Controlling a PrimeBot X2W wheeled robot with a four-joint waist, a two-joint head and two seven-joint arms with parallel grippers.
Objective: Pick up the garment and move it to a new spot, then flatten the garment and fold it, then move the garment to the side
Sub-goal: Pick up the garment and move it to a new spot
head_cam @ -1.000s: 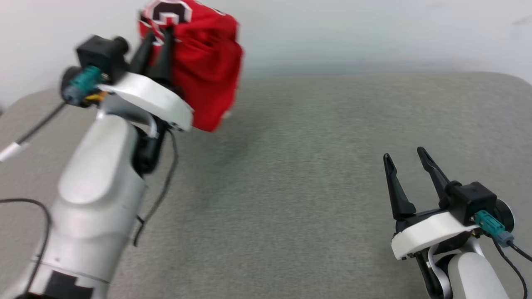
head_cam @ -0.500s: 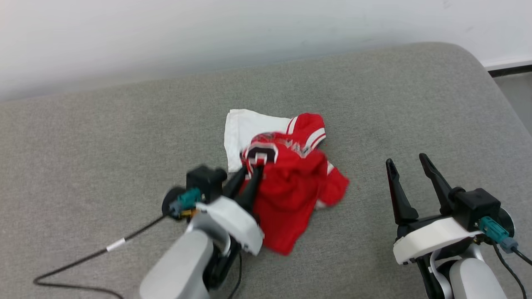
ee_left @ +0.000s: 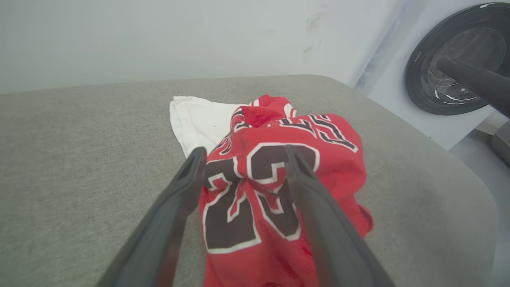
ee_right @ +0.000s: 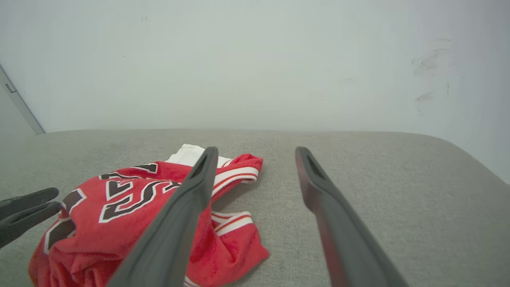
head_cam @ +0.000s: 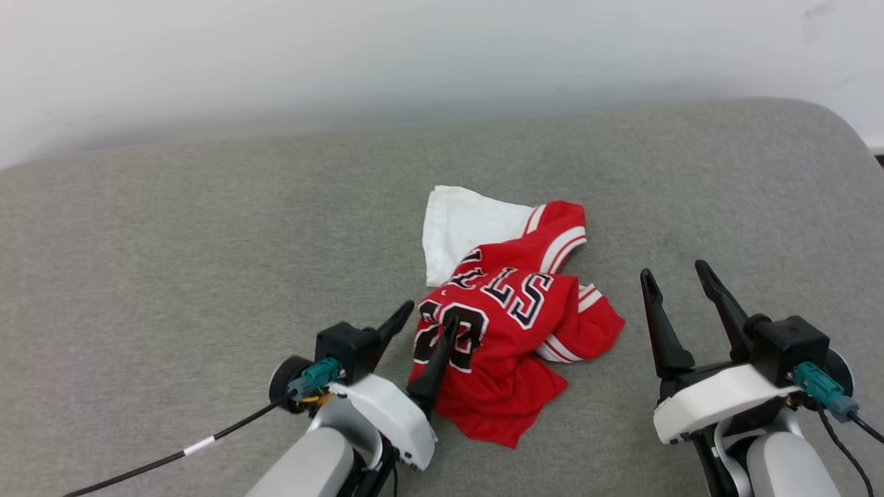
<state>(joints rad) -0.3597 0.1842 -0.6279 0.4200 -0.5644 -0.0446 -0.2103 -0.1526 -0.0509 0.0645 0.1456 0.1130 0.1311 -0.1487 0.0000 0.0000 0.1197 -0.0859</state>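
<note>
The garment (head_cam: 514, 324) lies crumpled on the grey padded surface (head_cam: 207, 262). It is a red jersey with black white-outlined lettering and the number facing up, and a white sleeve (head_cam: 459, 228) spread out at its far side. My left gripper (head_cam: 429, 314) is open at the garment's near left edge, one finger beside the cloth and one over the number. In the left wrist view the garment (ee_left: 338, 159) lies between and beyond the spread fingers of the left gripper (ee_left: 246, 150). My right gripper (head_cam: 673, 270) stands open to the right of the garment, apart from it. The right wrist view shows the garment (ee_right: 119, 199) to the left of the right gripper (ee_right: 257, 150).
A pale wall (head_cam: 442, 55) runs behind the surface, whose rounded right edge (head_cam: 849, 131) is close to the right gripper. A washing machine door (ee_left: 450, 63) stands past that edge. A black cable (head_cam: 173, 452) trails from my left wrist over the near left.
The head camera has shifted. My left gripper has brought the garment down from high at the left onto the surface and opened. The right gripper has stayed open in place.
</note>
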